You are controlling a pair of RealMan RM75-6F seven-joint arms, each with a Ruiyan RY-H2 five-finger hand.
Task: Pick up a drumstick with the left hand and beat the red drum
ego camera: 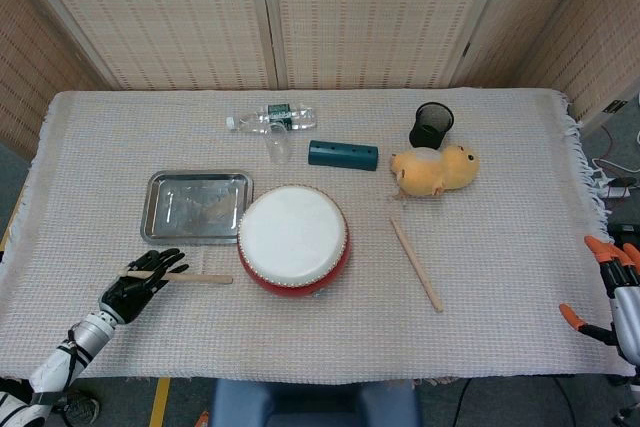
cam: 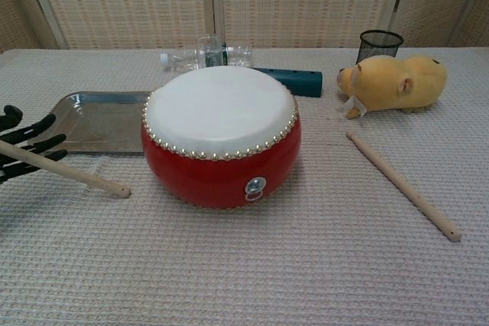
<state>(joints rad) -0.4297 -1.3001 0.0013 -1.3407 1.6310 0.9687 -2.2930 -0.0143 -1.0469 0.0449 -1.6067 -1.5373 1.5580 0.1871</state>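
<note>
The red drum [ego camera: 293, 239] with a white skin stands mid-table, large and central in the chest view [cam: 220, 135]. Just left of it, a wooden drumstick [ego camera: 195, 278] lies across the outstretched black fingers of my left hand [ego camera: 140, 285]. In the chest view the drumstick [cam: 76, 175] slopes down towards the cloth, its tip in the air near the drum, while my left hand [cam: 23, 146] shows spread, straight fingers at the left edge. A second drumstick [ego camera: 416, 265] lies on the cloth right of the drum. My right hand [ego camera: 610, 292] hangs off the table's right edge, fingers apart and holding nothing.
A steel tray [ego camera: 160, 217] sits behind my left hand. At the back are a plastic bottle [ego camera: 272, 117], a glass [ego camera: 279, 147], a teal tube [ego camera: 343, 154], a black mesh cup [ego camera: 431, 125] and a yellow plush toy [ego camera: 435, 170].
</note>
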